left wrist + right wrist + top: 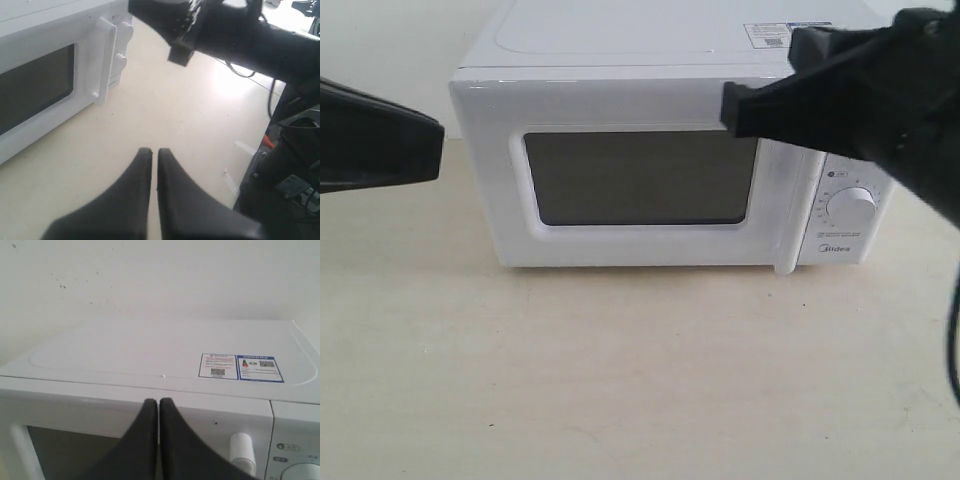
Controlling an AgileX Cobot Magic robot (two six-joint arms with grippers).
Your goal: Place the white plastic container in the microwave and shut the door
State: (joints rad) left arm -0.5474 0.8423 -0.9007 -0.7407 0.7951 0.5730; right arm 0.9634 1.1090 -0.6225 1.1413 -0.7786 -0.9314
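The door's (640, 246) dark window (640, 178) gives no view into the microwave (620, 90) — its inside is hidden. In the exterior view the right gripper (728, 110) covers the top of the handle (784, 212) and of the side panel (860, 250), and the left gripper (438, 145) is cut off by the picture's edge. Print on the stickers (241, 367) and around the dial (851, 203) is too small to read.

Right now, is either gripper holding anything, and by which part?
Nothing is held. The left gripper is shut and empty over the table; the right gripper is shut and empty by the top of the closed door.
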